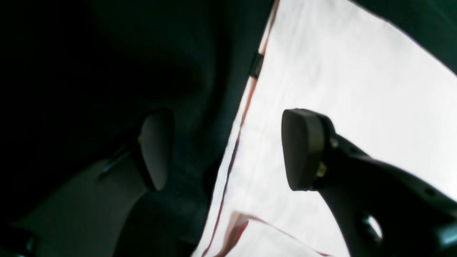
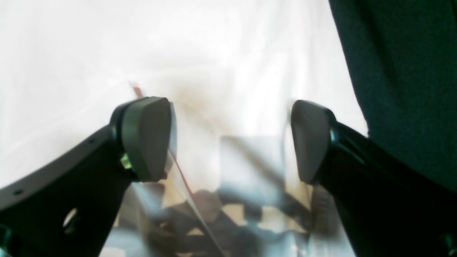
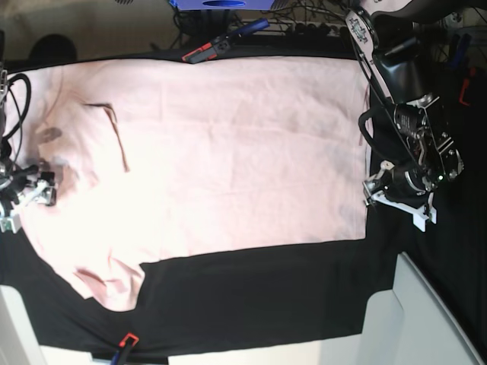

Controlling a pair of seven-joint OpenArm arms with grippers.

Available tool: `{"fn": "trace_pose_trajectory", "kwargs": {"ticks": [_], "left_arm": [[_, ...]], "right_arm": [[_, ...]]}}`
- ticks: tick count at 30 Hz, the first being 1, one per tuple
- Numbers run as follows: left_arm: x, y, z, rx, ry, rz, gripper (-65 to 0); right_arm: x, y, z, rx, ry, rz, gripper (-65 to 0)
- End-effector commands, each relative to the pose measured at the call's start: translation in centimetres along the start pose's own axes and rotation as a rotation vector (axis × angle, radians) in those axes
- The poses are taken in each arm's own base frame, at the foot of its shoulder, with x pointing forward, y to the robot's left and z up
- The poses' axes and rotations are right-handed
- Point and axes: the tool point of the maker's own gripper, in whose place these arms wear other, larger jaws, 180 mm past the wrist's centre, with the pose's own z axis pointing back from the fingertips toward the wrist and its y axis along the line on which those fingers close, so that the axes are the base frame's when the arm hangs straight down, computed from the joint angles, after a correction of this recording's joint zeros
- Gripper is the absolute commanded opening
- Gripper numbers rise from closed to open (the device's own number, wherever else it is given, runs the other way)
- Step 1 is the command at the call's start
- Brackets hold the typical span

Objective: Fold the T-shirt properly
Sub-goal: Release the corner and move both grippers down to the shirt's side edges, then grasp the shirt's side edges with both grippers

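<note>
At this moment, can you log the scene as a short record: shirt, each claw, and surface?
shirt: T-shirt lying flat, plain pink side up, sleeve toward the near edge at the base view's left
left claw: left claw open, astride the shirt's edge, holding nothing
right claw: right claw open over the shirt, holding nothing
surface: black table cloth
fold state: far side folded inward, its sleeve on the body
</note>
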Motion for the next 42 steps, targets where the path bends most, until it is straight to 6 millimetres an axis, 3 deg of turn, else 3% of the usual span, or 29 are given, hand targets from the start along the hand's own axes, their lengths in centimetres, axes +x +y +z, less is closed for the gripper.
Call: {"fn": "trace_pose_trajectory", "kwargs": {"ticks": [1, 5, 11, 14, 23, 25, 29, 30, 34, 38, 42], "left_arm": [[2.5, -0.4, 0.3, -0.007, -0.063, 0.003, -22.5], [1.7, -1.8, -1.5, -0.025, -0.032, 0.016, -22.3], [-1.1, -5.8, -3.9, -0.066, 0.028, -0.106, -22.3], [-2.3, -6.8, -4.5, -0.084, 0.043, -0.091, -22.3], [-2.1, -6.5, -3.6, -0.084, -0.001, -0.06, -23.0], [-2.6, -6.4, -3.4, -0.084, -0.004, -0.061, -28.4], [-2.7, -6.5, -3.4, -0.085, -0.003, -0.06, -54.1], [-2.8, -6.4, -3.4, -0.084, -0.002, -0.06, -57.8], [-2.9, -6.2, -3.4, -0.078, 0.001, -0.065, -58.3], [-3.1, -5.9, -3.4, -0.074, 0.005, -0.065, -58.4], [-3.0, -5.5, -3.4, -0.067, 0.004, -0.066, -58.4]], "right_arm": [[2.7, -1.1, 0.4, -0.013, -0.062, 0.0, -14.9], [4.4, -1.6, 0.6, -0.023, -0.088, 0.0, -14.9], [6.3, -3.2, 1.2, -0.05, -0.117, 0.003, -14.9], [6.6, -5.4, 1.9, -0.128, -0.12, 0.001, -14.9], [6.7, -6.3, 2.2, -0.159, -0.123, 0.006, -14.5], [7.6, -5.8, 2.1, -0.15, -0.146, 0.018, -14.5], [8.6, -5.4, 2.1, -0.144, -0.172, 0.025, -14.5], [8.5, -5.1, 2.0, -0.138, -0.171, 0.023, -14.5], [9.0, -3.0, 1.2, -0.106, -0.216, 0.014, -14.4], [8.0, -3.2, 0.7, -0.152, -0.206, -0.011, -13.6], [7.5, -3.2, 0.6, -0.162, -0.196, -0.014, -8.7]]}}
